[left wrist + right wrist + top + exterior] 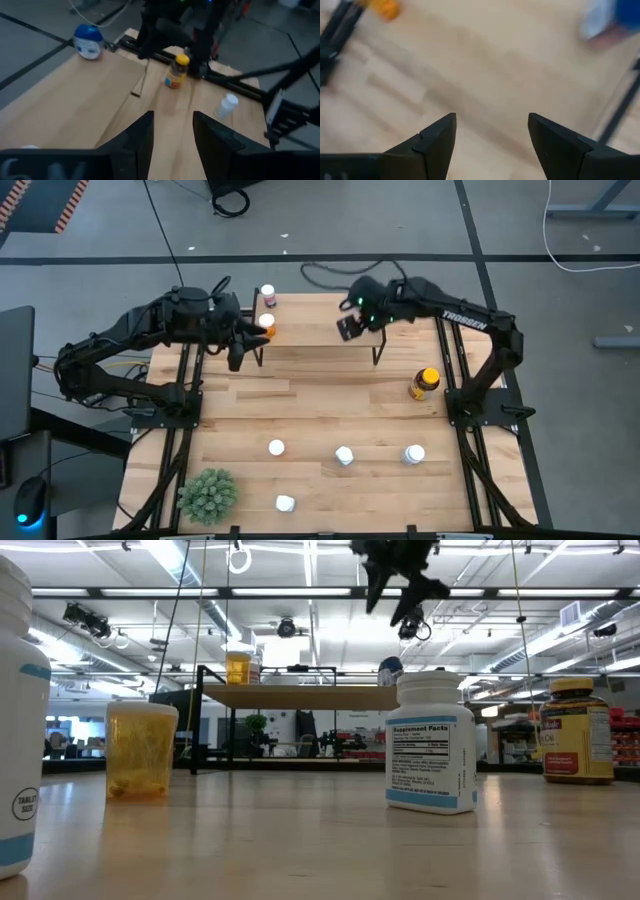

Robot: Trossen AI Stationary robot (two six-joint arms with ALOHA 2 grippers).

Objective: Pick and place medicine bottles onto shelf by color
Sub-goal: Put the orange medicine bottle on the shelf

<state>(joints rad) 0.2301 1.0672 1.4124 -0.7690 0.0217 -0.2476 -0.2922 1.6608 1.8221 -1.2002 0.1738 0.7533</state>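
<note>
Evidently, the right gripper (348, 327) was held empty with jaws spread wide above the shelf (310, 333); the left gripper's (238, 350) jaws were narrowly parted, gripping nothing. The amber bottle (424, 384), judged rigid and slippery, should be gripped round its body.

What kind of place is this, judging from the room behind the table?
Probably a large robotics lab or workshop: long ceiling light strips over an open hall, cables lying on a grey concrete floor, and a wooden table fitted with two robot arms.
</note>
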